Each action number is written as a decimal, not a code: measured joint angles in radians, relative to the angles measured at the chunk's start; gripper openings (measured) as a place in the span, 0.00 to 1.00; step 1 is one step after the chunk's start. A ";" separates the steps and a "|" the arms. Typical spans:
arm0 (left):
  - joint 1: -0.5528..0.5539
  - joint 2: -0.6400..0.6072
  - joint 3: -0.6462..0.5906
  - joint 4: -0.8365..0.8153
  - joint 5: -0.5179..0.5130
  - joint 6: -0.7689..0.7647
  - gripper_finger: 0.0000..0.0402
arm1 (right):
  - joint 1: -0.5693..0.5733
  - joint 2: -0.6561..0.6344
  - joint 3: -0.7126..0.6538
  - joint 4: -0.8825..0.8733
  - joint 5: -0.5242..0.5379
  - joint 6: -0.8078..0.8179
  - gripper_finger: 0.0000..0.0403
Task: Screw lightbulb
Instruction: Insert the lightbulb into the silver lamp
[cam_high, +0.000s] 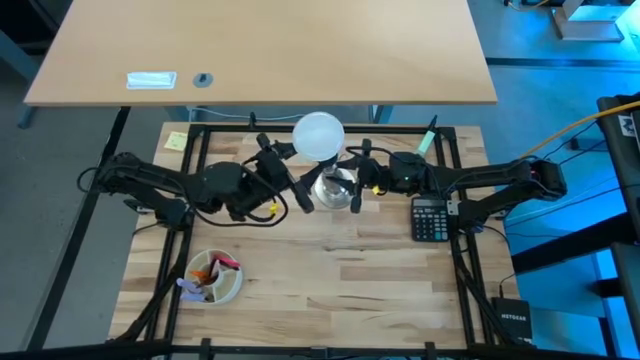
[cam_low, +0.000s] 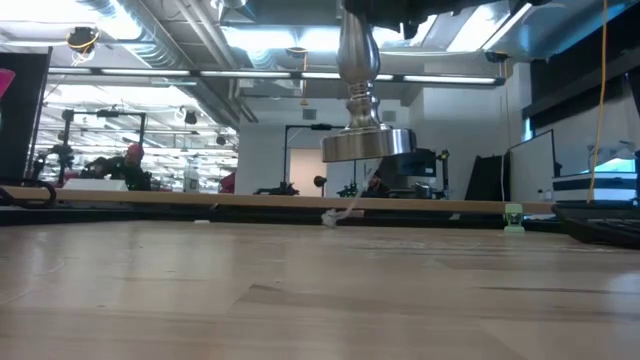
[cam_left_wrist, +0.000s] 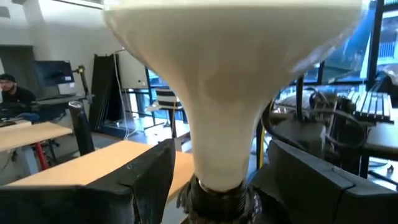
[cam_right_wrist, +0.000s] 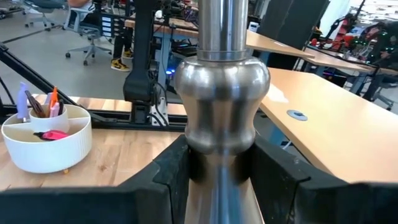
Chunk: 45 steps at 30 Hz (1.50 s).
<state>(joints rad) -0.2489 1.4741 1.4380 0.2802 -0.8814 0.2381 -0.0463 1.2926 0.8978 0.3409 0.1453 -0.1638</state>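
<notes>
- The round white frosted lightbulb (cam_high: 318, 136) is sitting above the middle of the far part of the table, its globe uppermost and its neck tapering down into a black socket (cam_left_wrist: 217, 198).
- The left gripper (cam_high: 292, 176) is reaching in from the left, and its dark fingers (cam_left_wrist: 149, 180) are sitting narrowly on either side of the bulb's neck just above the socket; whether they are actually pressing on it is not clear.
- The right gripper (cam_high: 357, 182) is coming in from the right, its fingers (cam_right_wrist: 177, 168) clamping the narrow waist of the polished silvery flared metal stand (cam_right_wrist: 219, 106).
- The stand's round base (cam_low: 368, 144) is hanging in the air, clear of the light wooden table (cam_low: 320, 290).
- A dark calculator (cam_high: 430, 219) is lying to the right, near the right arm.
- A white divided bowl of pens (cam_high: 213, 276) is resting at the near left.
- A yellow sticky note (cam_high: 176, 140) is lying at the far left corner.
</notes>
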 joint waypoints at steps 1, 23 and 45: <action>0.000 0.004 0.000 0.021 0.000 0.006 0.62 | 0.000 0.000 0.000 0.001 0.006 0.000 0.35; 0.073 0.041 0.000 0.120 0.063 0.062 0.50 | 0.000 0.001 -0.001 0.000 0.029 0.001 0.35; 0.037 0.029 0.004 0.020 0.313 -0.039 0.33 | -0.002 -0.018 -0.003 -0.001 -0.429 0.011 0.35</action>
<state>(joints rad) -0.2123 1.5032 1.4418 0.2999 -0.5684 0.1996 -0.0483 1.2749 0.8948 0.3398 -0.2838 -0.1533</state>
